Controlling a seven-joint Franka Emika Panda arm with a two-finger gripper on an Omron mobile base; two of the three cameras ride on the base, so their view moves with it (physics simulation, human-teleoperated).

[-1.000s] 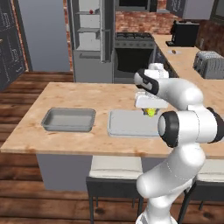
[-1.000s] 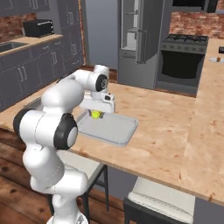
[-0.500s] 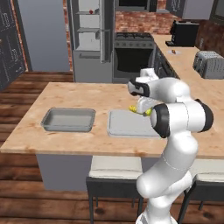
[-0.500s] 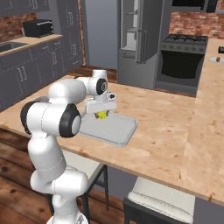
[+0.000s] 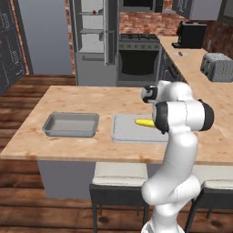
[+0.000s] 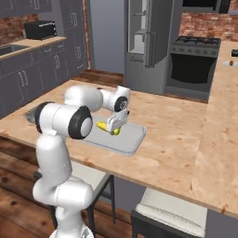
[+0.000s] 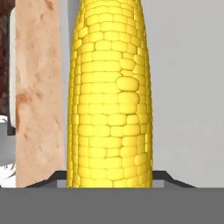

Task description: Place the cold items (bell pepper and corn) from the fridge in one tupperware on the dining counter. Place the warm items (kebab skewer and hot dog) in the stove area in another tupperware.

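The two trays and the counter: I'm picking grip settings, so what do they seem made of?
Pale tray: smooth matte plastic, judging by its flat, even grey. Darker tray: could be plastic or metal; its raised rim carries a soft sheen. Counter: light wood look, beige with speckles.

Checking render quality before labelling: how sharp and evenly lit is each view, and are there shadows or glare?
Hand view: corn crisp, kernels distinct, evenly lit, no glare. Left base view: soft flat light, faint shadow inside the darker tray. Right base view: sharp, claw casts little shadow on the pale tray.
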